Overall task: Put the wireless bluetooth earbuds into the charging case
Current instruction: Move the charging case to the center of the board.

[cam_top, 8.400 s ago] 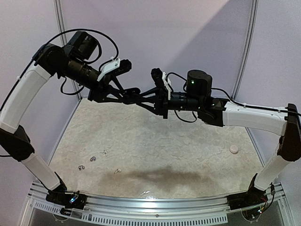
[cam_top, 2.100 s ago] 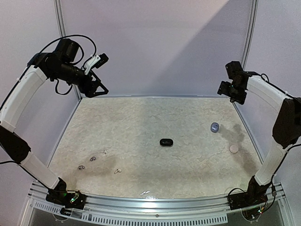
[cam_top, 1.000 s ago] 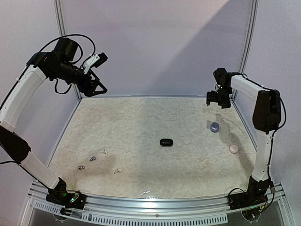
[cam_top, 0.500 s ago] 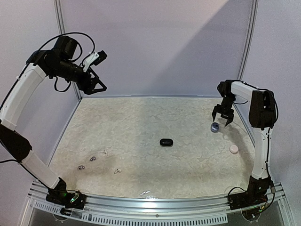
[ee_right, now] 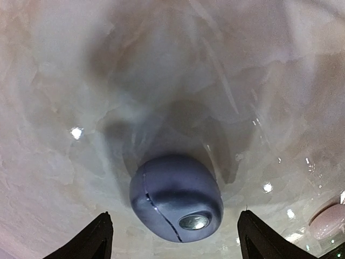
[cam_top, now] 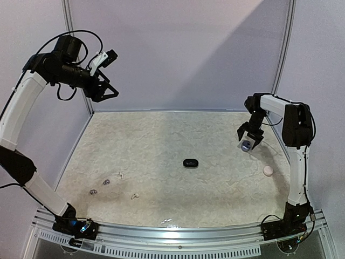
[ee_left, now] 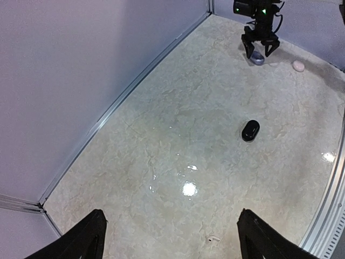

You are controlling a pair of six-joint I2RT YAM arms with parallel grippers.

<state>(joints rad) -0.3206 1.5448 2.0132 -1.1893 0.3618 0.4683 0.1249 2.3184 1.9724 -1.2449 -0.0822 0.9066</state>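
Note:
A closed bluish-grey charging case (ee_right: 177, 198) lies on the table at the right (cam_top: 247, 145). My right gripper (ee_right: 180, 242) hangs just above it, open, one finger on either side and neither touching; the top view shows this gripper (cam_top: 248, 137) pointing down. Several tiny wireless bluetooth earbuds lie at the near left: silvery ones (cam_top: 93, 191) (cam_top: 106, 182) and white ones (cam_top: 119, 175) (cam_top: 135, 196). One white earbud (ee_left: 214, 237) shows between my left fingers, far below them. My left gripper (cam_top: 106, 90) is open and empty, high at the back left (ee_left: 172, 244).
A closed black case (cam_top: 190, 162) lies mid-table (ee_left: 250, 130). A pink case (cam_top: 268, 170) sits near the right edge (ee_right: 329, 221). Purple walls with metal rails (ee_left: 124, 97) bound the table on the left, back and right.
My right gripper has come down from high over the middle of the table to just over the bluish-grey case. My left gripper has risen slightly and drifted left.

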